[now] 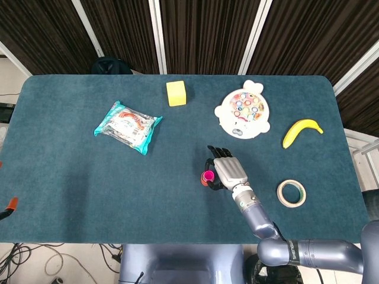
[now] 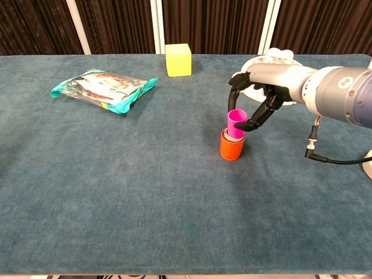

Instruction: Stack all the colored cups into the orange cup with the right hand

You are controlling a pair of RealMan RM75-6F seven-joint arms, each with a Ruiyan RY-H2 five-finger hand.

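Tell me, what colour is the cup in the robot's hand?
Pink. The cup in the right hand shows best in the chest view.

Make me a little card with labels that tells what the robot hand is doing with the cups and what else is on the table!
Right hand: holds the small pink plastic cup
Pink cup: upright, sitting in the orange plastic cup, top sticking out
Left hand: not seen
Behind the cups: yellow foam cube, teal snack packet, round white toy board with coloured dots
To the right: yellow banana, roll of tape
Table: blue cloth
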